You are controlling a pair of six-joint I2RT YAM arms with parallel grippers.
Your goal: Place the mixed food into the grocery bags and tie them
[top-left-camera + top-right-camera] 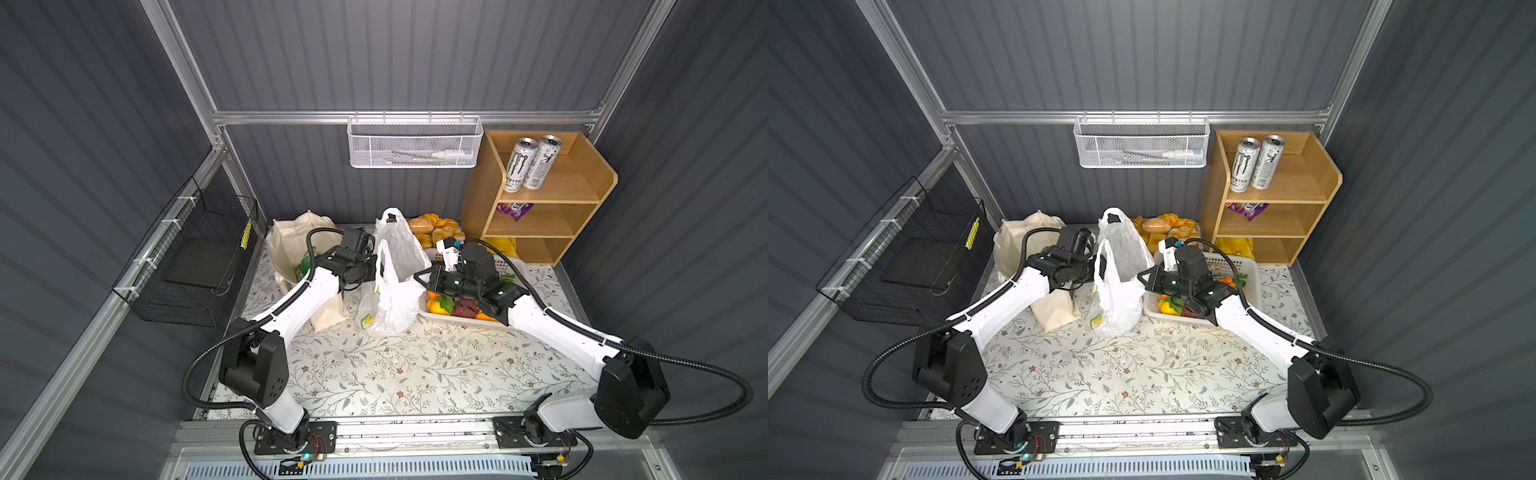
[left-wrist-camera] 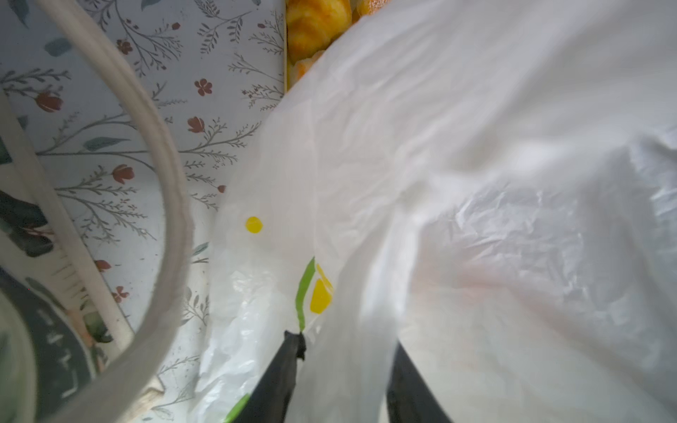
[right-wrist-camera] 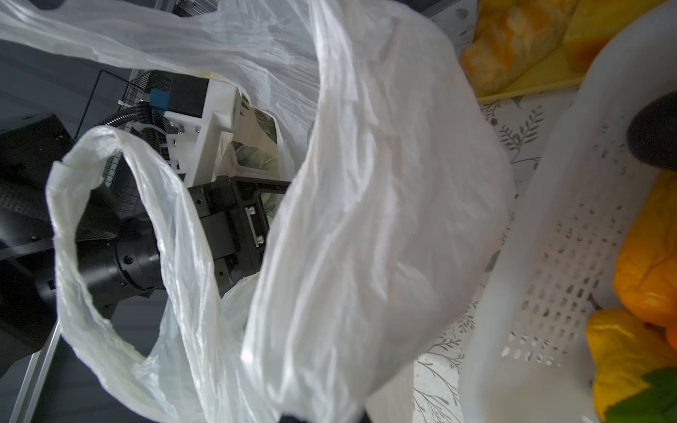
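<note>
White plastic bag (image 3: 366,219) film sits against both wrist lenses, with both jaw sets at its mouth.
Right gripper (image 1: 420,277): jaws fully closed, and the film runs down into them, so I judge it is pinching the bag's edge. Left gripper (image 2: 348,342): fingers part-closed with film between them; cannot tell whether they bite. The bag stands between the two jaw sets, and one handle loop (image 3: 110,154) hangs free in front of the right wrist. Risks: thin film slips or tears if the arms pull unevenly; the left may catch a single layer and the mouth collapses. Outward: toy produce (image 1: 436,305) lies unbagged in the white basket (image 1: 521,266) under the right wrist, which covers it. The canvas tote (image 1: 291,237) is behind the left wrist, bread rolls (image 1: 434,228) beyond the bag, and the shelf (image 1: 582,195) with cans (image 1: 528,162) farther off.
</note>
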